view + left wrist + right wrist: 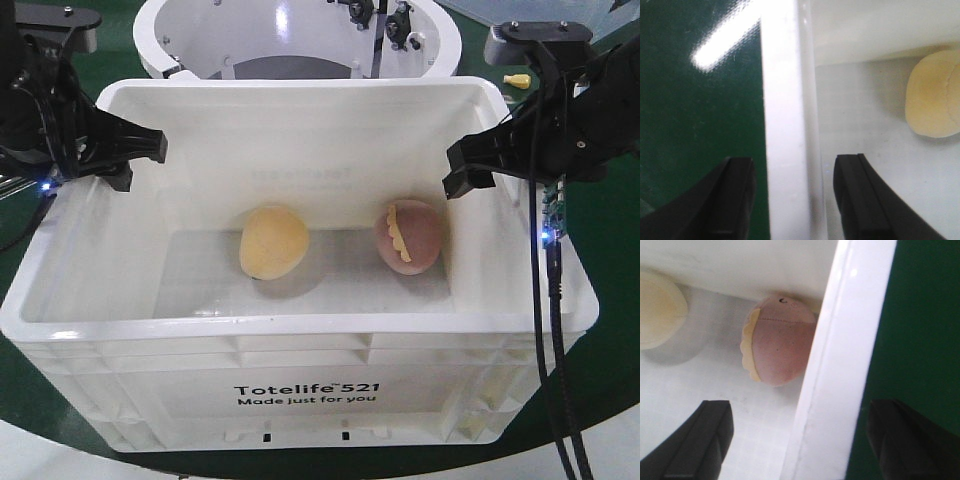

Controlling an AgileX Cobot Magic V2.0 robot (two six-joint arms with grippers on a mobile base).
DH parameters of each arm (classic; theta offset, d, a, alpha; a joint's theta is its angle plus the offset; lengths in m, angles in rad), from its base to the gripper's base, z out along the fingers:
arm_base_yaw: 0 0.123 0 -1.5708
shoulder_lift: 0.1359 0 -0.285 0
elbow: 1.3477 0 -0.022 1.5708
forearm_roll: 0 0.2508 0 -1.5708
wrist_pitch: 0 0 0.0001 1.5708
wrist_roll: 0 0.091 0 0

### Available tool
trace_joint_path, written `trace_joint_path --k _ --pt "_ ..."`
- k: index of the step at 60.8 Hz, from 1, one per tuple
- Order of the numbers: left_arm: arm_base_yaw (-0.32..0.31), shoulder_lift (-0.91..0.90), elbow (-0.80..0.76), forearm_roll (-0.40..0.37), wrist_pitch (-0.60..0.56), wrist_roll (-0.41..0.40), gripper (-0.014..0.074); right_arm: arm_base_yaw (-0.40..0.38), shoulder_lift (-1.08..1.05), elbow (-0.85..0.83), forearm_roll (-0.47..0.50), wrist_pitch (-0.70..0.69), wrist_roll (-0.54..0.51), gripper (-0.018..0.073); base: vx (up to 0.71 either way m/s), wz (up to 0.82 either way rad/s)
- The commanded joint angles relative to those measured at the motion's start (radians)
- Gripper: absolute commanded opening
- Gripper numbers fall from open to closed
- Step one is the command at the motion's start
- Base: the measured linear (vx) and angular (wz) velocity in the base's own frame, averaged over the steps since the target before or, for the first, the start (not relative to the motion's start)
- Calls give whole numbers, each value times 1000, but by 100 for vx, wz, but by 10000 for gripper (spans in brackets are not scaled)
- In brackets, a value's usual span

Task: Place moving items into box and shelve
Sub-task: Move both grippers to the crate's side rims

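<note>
Dark green surface (610,380) carries the box (120,385), a large white crate printed "Totelife 521 Made just for you" on its front wall, and both moving items lie on its floor. The pale yellow lump (272,242) sits left of centre, and the pinkish-brown lump (410,236), its yellow scalloped seam facing the other lump, sits to the right, close to the right wall; the two are apart, not touching. The left gripper (135,162) is spread wide at the box's left wall: its wrist view shows the left gripper (792,167) with one finger over the green surface (690,125) and the other inside the box, the white rim (785,100) between them, and the yellow lump (932,97) beyond. The right gripper (462,172) is spread wider at the right wall, and in its wrist view the right gripper (800,412) straddles the rim (840,355), with the pinkish-brown lump (780,347) just inside the wall. Neither gripper holds anything. Behind the box stands a white round ring structure (300,40), and a tiny yellow cone-shaped piece (515,79) lies on the surface at the far right.
</note>
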Motion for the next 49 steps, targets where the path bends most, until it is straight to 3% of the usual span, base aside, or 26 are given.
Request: trace_joint_path --k 1,11,19,30,38,43,49 --pt "-3 -17 -26 -11 -19 -8 463 -6 -30 -27 11 9 -8 592 0 0" --pt "-3 21 -26 -53 3 0 445 -6 -30 -27 4 -4 -6 592 0 0" --pt "-3 32 -26 -67 22 15 369 -6 -30 -27 28 3 -3 554 0 0" --pt "-3 30 -27 -67 27 15 171 -6 -30 -27 36 21 30 348 0 0" --pt "-3 30 -28 -64 20 15 -1 -6 -30 -27 37 45 35 95 0 0" --pt "-3 30 -29 -63 10 15 -9 -6 -30 -27 37 48 35 -16 0 0" --pt "-3 30 -29 -65 3 15 -8 -6 -30 -27 38 33 35 -11 0 0"
